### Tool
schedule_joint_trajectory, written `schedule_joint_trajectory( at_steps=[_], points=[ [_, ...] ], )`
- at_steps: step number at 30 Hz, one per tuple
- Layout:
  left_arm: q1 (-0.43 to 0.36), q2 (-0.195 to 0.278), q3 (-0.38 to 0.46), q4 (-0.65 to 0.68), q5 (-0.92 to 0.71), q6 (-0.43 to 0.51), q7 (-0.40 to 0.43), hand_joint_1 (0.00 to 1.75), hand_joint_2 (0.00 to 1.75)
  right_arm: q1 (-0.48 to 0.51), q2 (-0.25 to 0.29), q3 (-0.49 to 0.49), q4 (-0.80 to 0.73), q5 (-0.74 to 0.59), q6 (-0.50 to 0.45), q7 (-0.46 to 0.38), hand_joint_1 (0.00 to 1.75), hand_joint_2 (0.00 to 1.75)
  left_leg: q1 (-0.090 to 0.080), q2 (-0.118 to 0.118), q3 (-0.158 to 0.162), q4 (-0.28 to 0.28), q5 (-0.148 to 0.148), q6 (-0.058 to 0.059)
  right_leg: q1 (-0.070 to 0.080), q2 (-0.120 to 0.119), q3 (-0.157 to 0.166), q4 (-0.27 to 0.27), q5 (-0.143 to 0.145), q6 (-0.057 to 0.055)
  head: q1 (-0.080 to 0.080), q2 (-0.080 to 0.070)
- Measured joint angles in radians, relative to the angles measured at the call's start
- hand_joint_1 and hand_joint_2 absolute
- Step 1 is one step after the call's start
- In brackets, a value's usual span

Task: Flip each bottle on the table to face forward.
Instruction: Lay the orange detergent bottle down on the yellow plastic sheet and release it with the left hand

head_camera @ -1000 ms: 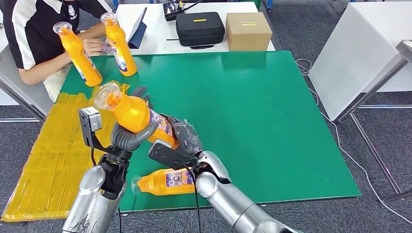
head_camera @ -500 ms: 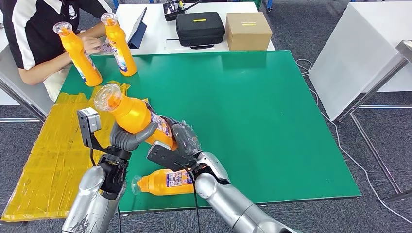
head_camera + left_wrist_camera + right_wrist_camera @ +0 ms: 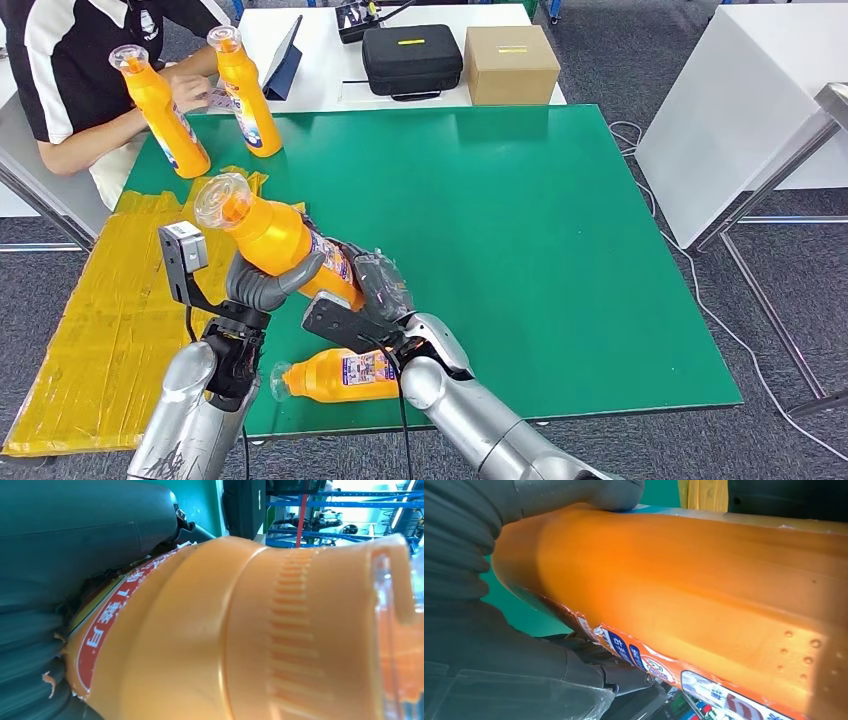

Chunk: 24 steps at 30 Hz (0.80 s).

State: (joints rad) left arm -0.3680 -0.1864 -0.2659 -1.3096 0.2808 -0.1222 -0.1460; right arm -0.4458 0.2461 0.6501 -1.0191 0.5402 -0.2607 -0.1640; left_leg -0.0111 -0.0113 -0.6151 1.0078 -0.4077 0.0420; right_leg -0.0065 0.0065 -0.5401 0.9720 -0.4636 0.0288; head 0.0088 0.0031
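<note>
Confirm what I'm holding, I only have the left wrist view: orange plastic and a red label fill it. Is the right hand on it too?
Observer: Yes. In the head view the right hand grips the lower body of the orange bottle; the left hand holds it nearer the neck.
Operator: Other bottles?
Observer: One lying bottle at the green table's near edge.
Operator: Any upright?
Observer: Two standing bottles at the far left corner, beside a person.
</note>
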Motion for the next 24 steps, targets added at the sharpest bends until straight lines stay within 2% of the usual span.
schedule_joint_trajectory(
  at_steps=[1, 4, 5, 8, 13, 16, 20, 24],
  points=[
    [0.0, 0.0, 0.0, 0.0, 0.0, 0.0, -0.001, 1.75, 1.75, 0.0, 0.0, 0.0, -0.001, 0.0, -0.002, 0.0, 1.64, 1.75, 0.0, 0.0, 0.0, 0.0, 0.0, 0.0, 0.0, 0.0, 0.0, 0.0, 0.0, 0.0, 0.0, 0.0],
    [0.0, 0.002, 0.0, 0.0, 0.002, 0.002, -0.009, 1.75, 1.75, 0.005, -0.003, 0.0, -0.012, 0.001, -0.008, -0.001, 0.34, 1.75, 0.0, 0.0, 0.0, 0.0, 0.0, 0.0, 0.0, 0.0, 0.0, 0.0, 0.0, 0.0, 0.0, 0.0],
    [0.0, 0.003, 0.001, -0.001, 0.001, 0.009, -0.015, 1.75, 1.75, 0.008, -0.004, 0.001, -0.019, 0.003, -0.012, -0.001, 0.0, 1.75, 0.0, 0.0, 0.0, 0.0, 0.0, 0.0, 0.0, 0.0, 0.0, 0.0, 0.0, 0.0, 0.0, 0.0],
    [-0.002, 0.01, 0.014, -0.011, -0.051, 0.074, -0.041, 1.75, 1.75, 0.024, -0.011, 0.002, -0.053, 0.023, -0.033, -0.004, 0.0, 1.75, 0.0, 0.0, 0.0, 0.0, 0.0, 0.0, 0.0, 0.0, 0.0, 0.0, 0.0, 0.0, 0.0, 0.0],
    [-0.009, 0.033, 0.077, -0.038, -0.326, 0.31, -0.082, 1.69, 1.75, 0.06, -0.043, -0.003, -0.156, 0.075, -0.056, 0.002, 0.0, 1.75, 0.0, 0.0, 0.0, 0.0, 0.0, 0.0, 0.0, 0.0, 0.0, 0.0, 0.0, 0.0, 0.0, 0.0],
    [-0.009, 0.051, 0.121, -0.049, -0.453, 0.414, -0.113, 1.67, 1.75, 0.074, -0.072, -0.02, -0.23, 0.1, -0.062, 0.014, 0.0, 1.75, 0.0, 0.0, 0.0, 0.0, 0.0, 0.0, 0.0, 0.0, 0.0, 0.0, 0.0, 0.0, 0.0, 0.0],
    [-0.005, 0.074, 0.165, -0.062, -0.587, 0.49, -0.129, 1.67, 1.75, 0.096, -0.108, -0.063, -0.313, 0.116, -0.077, 0.02, 0.0, 1.75, 0.0, 0.0, 0.0, 0.0, 0.0, 0.0, 0.0, 0.0, 0.0, 0.0, 0.0, 0.0, 0.0, 0.0],
    [-0.001, 0.089, 0.195, -0.066, -0.649, 0.511, -0.13, 1.67, 1.75, 0.124, -0.129, -0.109, -0.374, 0.122, -0.089, 0.02, 0.0, 1.75, -0.001, 0.0, 0.0, 0.0, 0.0, 0.0, 0.0, 0.0, 0.0, 0.0, 0.0, 0.0, 0.0, 0.0]
  ],
)
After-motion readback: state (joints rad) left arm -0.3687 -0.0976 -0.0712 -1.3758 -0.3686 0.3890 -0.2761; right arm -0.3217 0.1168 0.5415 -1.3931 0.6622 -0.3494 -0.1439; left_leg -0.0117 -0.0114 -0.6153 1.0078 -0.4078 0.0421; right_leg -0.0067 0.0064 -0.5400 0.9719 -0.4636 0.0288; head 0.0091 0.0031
